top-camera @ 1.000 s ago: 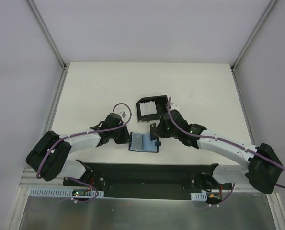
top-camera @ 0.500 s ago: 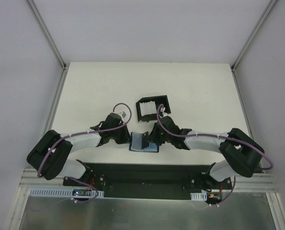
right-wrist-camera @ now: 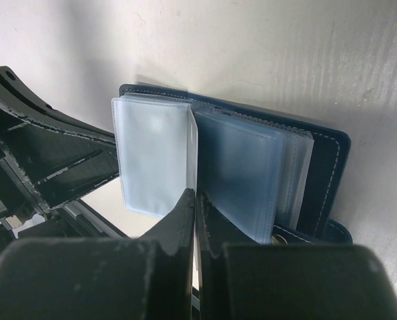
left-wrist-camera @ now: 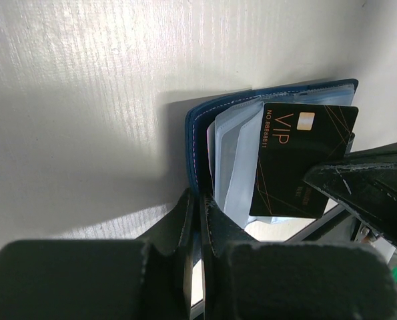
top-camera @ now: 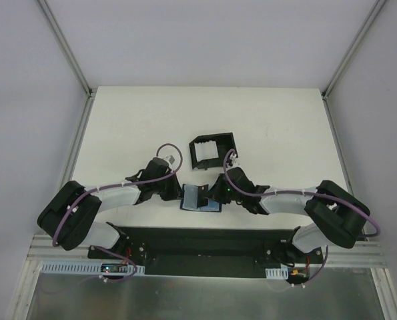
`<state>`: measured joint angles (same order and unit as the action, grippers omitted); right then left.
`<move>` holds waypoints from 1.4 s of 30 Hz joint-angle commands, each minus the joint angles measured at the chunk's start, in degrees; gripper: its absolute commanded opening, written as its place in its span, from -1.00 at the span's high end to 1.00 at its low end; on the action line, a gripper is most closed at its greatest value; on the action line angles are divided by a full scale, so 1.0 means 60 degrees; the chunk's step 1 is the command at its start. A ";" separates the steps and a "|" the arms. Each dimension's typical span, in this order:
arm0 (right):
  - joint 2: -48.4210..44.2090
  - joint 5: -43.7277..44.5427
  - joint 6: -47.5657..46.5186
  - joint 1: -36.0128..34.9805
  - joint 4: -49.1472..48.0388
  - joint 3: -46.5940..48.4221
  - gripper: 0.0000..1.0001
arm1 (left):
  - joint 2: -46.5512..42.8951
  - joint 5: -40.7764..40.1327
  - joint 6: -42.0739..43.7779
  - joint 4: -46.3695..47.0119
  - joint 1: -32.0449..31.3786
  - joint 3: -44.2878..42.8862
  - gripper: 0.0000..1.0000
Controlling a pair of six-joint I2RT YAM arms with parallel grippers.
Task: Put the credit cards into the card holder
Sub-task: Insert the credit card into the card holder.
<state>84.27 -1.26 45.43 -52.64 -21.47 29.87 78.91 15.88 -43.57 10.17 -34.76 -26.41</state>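
Open card holder [top-camera: 199, 199] on the table [top-camera: 138, 120], near its front edge.
My left gripper [left-wrist-camera: 199, 200] is clenched on its navy cover; my right gripper [right-wrist-camera: 195, 197] is clenched on a black VIP card [left-wrist-camera: 298, 160], which stands among the holder's clear sleeves [right-wrist-camera: 235, 173].

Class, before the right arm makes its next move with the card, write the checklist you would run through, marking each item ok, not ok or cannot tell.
1. Card holder lying open, clear sleeves fanned out: ok.
2. Left gripper shut on the edge of the holder's cover, steadying it: ok.
3. Right gripper shut on the black VIP card: ok.
4. Card's leading edge inside a sleeve mouth: cannot tell; it overlaps the sleeves.
5. Card fully seated: not ok; it lies tilted across the sleeves with the gripper on it.
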 commanded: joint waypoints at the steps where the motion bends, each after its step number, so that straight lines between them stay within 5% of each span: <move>1: 0.0193 -0.0055 0.0294 -0.0206 -0.0200 -0.0349 0.99 | 0.0485 -0.0610 -0.0106 -0.0568 -0.0065 0.0432 1.00; 24: 0.1291 -0.0814 0.0368 -0.0103 -0.0478 -0.0247 0.99 | 0.0763 -0.0698 0.0245 -0.0831 -0.0065 0.0360 1.00; 42: -0.0099 0.0078 0.0163 0.0189 0.0488 -0.0774 0.99 | 0.0896 -0.1709 0.0172 -0.1520 -0.0051 0.0140 1.00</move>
<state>85.14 -1.50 49.41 -51.92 -25.23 27.27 81.03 13.80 -44.23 9.58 -34.81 -27.55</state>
